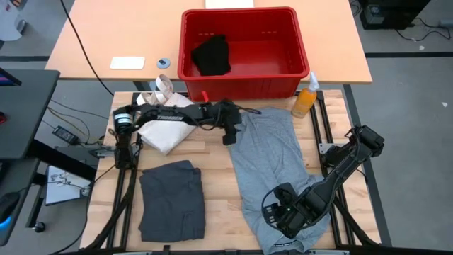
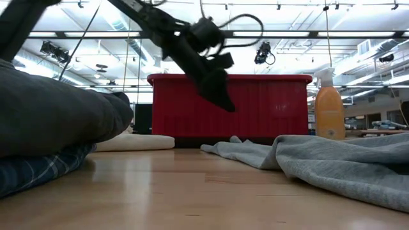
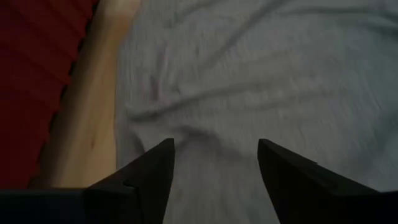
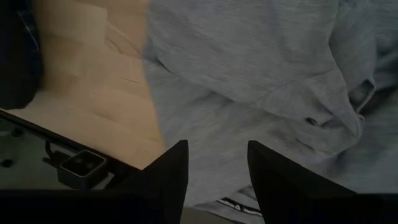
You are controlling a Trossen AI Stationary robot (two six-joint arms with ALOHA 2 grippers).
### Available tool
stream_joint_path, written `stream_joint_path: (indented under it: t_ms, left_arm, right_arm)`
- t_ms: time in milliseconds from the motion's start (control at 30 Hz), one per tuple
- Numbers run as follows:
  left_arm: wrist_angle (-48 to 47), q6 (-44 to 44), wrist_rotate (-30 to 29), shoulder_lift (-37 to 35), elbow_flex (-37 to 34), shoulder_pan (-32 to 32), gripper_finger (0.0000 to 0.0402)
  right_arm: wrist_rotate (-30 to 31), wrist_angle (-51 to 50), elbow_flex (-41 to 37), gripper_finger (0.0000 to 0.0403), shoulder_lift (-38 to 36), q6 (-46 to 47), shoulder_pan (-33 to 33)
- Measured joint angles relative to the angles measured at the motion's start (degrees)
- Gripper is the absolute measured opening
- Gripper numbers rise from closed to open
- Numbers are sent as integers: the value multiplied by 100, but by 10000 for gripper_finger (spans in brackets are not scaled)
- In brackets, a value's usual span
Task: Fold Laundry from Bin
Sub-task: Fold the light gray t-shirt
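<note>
Light grey jersey, one garment (image 1: 272, 166): we record it spread in wrinkles down the wooden desk (image 1: 216, 177), its far end near the red bin (image 1: 244, 53).

Black piece (image 1: 212, 55): we find it inside that bin, against one wall.

Dark charcoal-grey piece (image 1: 172, 200): folded, lying on the desk apart from the light grey one; in the low view a strip of blue-and-white plaid (image 2: 32, 171) shows beneath it.

Cream tote bag (image 1: 168, 120): beside the bin, under the left arm.

Orange spray bottle (image 1: 304, 99): upright at the bin's corner.

Left gripper (image 1: 231, 134): above the far edge of the light grey garment, jaws parted and holding nothing that we can see.

Right gripper (image 1: 282, 212): well above the garment's near end, jaws likewise apart, cloth visible between them, not pinched.
</note>
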Motion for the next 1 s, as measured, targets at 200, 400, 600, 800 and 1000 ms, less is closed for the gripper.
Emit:
stream_joint_path:
  t_ms: [200, 400, 600, 800, 1000]
  left_arm:
    - [-699, 86, -20, 802, 948, 154, 240]
    - [-780, 263, -185, 1066, 1296, 387, 240]
    - [-919, 263, -116, 1182, 1290, 668, 234]
    - [-979, 516, -8, 1290, 1274, 707, 223]
    - [-1261, 634, -140, 1288, 1438, 495, 220]
  right_arm:
    - [-3, -58, 0, 172, 2, -7, -29]
    - [-5, -109, 2, 172, 2, -1, -29]
    - [210, -272, 2, 172, 2, -1, -53]
    - [314, -401, 2, 172, 1, -13, -160]
    - [294, -320, 0, 172, 2, -18, -182]
